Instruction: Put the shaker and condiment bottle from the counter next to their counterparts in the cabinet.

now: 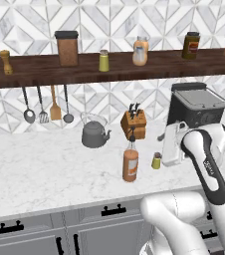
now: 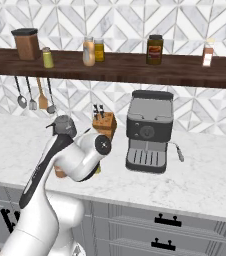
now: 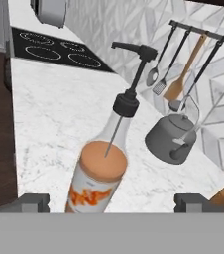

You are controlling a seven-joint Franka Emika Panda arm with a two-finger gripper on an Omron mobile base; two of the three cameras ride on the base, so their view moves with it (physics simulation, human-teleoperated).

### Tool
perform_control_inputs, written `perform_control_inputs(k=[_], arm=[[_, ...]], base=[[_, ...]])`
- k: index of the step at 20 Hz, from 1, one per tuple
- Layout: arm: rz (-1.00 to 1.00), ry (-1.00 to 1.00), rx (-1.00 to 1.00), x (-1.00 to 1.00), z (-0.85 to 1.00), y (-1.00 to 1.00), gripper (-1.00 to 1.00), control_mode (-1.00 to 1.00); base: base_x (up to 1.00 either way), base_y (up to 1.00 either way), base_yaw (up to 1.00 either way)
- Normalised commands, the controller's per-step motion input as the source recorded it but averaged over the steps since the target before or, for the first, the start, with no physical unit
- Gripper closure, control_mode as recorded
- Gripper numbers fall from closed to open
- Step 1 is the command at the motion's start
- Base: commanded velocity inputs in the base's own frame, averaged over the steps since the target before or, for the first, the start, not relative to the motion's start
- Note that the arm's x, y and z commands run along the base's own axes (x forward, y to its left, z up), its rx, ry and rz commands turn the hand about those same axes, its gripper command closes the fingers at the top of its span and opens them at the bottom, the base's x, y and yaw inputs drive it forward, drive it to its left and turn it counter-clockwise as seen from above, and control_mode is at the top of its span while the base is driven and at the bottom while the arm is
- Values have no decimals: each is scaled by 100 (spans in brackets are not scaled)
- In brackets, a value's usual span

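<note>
White, grey-veined marble forms the worktop (image 1: 45,169), backed by a patterned tile wall and a long dark wooden shelf (image 1: 35,69) with utensils hanging beneath it. On the worktop the condiment bottle (image 1: 130,163) stands upright, just in front of a wooden knife block (image 1: 134,124) and to the right of a grey kettle (image 1: 93,133). The small yellow-green shaker (image 1: 156,161) stands near the bottle's right side, apart from it, with the white arm close beside it. A black coffee machine (image 2: 148,131) sits further right. Up on the shelf a matching shaker (image 1: 103,61) and a squat orange bottle (image 1: 140,51) stand near each other, between a brown canister (image 1: 67,48) on the left and a dark jar (image 1: 191,46) on the right. From the hand camera, the jaws (image 3: 112,202) are spread wide with nothing held, and the bottle rises between the two dark fingertips (image 3: 32,202), touching neither.
</note>
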Motion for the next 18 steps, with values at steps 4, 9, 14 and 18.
perform_control_inputs(k=[4, 9, 14, 18], arm=[[9, 10, 0, 0, 0, 6, -100, -100], [7, 16, 0, 16, 0, 22, -100, -100], [3, 12, 0, 25, 0, 17, -100, -100], [2, 6, 0, 32, 0, 4, -100, -100]], base=[[0, 0, 0], [0, 0, 0], [0, 0, 0], [0, 0, 0]])
